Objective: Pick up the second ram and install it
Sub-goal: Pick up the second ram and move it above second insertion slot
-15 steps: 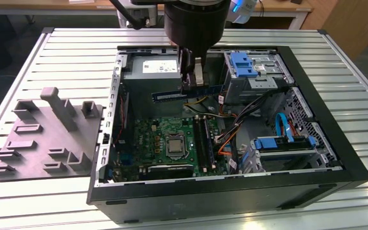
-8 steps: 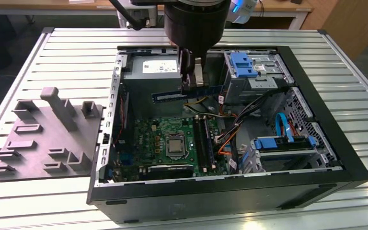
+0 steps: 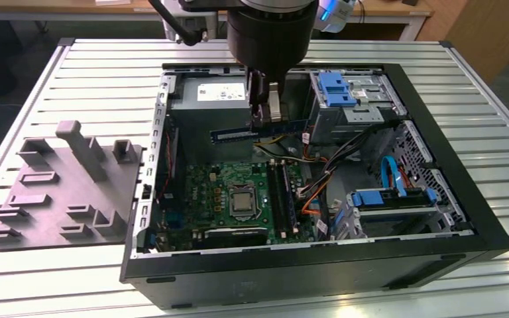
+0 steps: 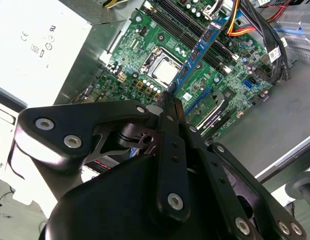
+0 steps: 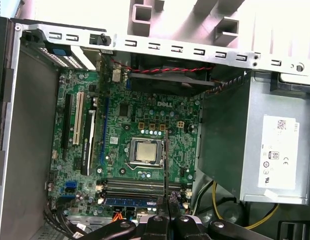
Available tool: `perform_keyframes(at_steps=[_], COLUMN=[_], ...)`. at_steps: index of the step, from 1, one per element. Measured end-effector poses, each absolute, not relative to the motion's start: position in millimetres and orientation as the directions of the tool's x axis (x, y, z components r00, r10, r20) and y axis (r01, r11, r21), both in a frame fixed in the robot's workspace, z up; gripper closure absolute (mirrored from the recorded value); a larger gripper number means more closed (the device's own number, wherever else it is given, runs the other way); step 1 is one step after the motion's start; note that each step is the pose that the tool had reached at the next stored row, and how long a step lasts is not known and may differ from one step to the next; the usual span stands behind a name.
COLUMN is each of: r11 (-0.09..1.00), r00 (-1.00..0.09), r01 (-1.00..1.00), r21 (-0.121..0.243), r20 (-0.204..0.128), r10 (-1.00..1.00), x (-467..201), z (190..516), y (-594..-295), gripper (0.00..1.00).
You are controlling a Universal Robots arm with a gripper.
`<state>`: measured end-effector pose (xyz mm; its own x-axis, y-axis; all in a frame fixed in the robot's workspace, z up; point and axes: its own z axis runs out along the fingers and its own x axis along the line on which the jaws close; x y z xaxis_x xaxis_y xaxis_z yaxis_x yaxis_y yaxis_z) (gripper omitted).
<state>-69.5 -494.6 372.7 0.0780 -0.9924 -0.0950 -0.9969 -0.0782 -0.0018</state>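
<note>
the tool (image 3: pixel 269 118) hung over the open computer case (image 3: pixel 493 238), which lay on its side on the slatted metal table (image 3: pixel 104 59). its fingers were clamped on the second ram (image 3: pixel 235 134), gripping the dark-blue stick near its middle. in the exterior view the stick was level and lifted clear, above the gap between the grey power supply (image 3: pixel 209 96) and the green motherboard (image 3: pixel 223 179), with a white label at the end toward the exterior view's left.

in the second wrist view the ram (image 4: pixel 201 47) reached out from the closed tool (image 4: pixel 171 98) over the motherboard (image 4: pixel 140 47), passing just beside the processor socket (image 4: pixel 164 71). in the first wrist view it showed edge-on as a thin dark line (image 5: pixel 165 160) rising from the tool (image 5: pixel 167 206), crossing the black memory slots (image 5: pixel 132 186) next to the socket (image 5: pixel 146 151). it was not seated in any slot.

a grey moulded tray (image 3: pixel 60 192) sat on the table at the exterior view's left of the case, and a bright blue drive bracket (image 3: pixel 336 89) sat in the case's far corner.
</note>
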Motion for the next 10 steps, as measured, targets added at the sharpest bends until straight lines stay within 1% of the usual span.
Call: perform_keyframes(at_steps=[10], r11=[-0.078], r00=[0.078], r01=[-0.997], r21=[-0.002], r20=[-0.095], r10=[-0.992], x=[-69.5], z=[370.7], y=[-494.6], gripper=[0.89])
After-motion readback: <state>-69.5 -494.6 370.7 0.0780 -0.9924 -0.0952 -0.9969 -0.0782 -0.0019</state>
